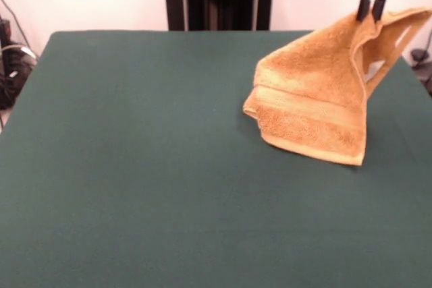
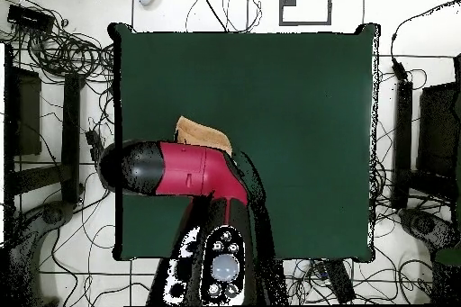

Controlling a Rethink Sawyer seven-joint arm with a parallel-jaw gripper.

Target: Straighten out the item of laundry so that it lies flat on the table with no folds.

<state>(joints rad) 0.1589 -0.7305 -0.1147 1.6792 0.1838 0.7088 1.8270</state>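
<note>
Front view: end effector (image 1: 372, 6) pinches the towel (image 1: 317, 96) near the table (image 1: 135, 166) edge, open green elsewhere.

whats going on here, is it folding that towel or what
The red and black arm's gripper is shut on the top edge of a small orange-tan terry-cloth towel, holding it up so it hangs folded, its lower corner reaching the dark green table. It is not yet flat. Overhead, the arm hides most of the towel.
</note>
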